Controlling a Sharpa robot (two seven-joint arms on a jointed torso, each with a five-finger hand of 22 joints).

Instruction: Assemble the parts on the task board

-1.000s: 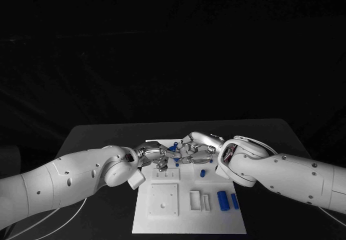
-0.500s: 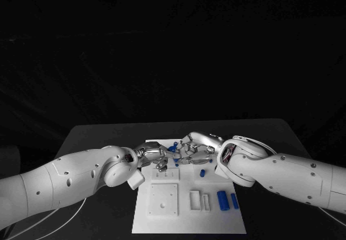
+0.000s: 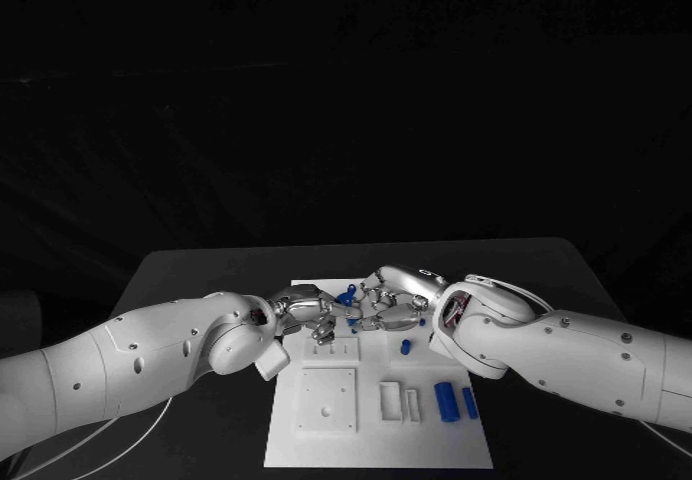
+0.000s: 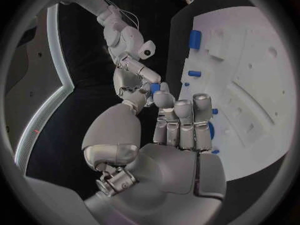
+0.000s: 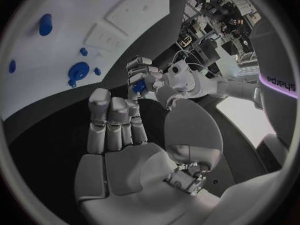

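Black desk (image 3: 202, 270), carrying one white task board (image 3: 378, 440) at its middle. Two blue cylinders (image 3: 446, 400) are laid side by side on the board's near right part. Left hand (image 3: 307, 310) and right hand (image 3: 387, 303) are met above the board's far end, a small blue part (image 4: 154, 88) being pinched in the left hand's fingertips; whether the right hand's fingers are closed on anything cannot be told.

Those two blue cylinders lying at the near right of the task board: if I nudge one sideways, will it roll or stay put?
The blue cylinders lie on their sides on the flat white task board, so a sideways nudge would probably roll one. They look solid and stiff, unlikely to bend. Their smooth surface may slip in the silver fingers.
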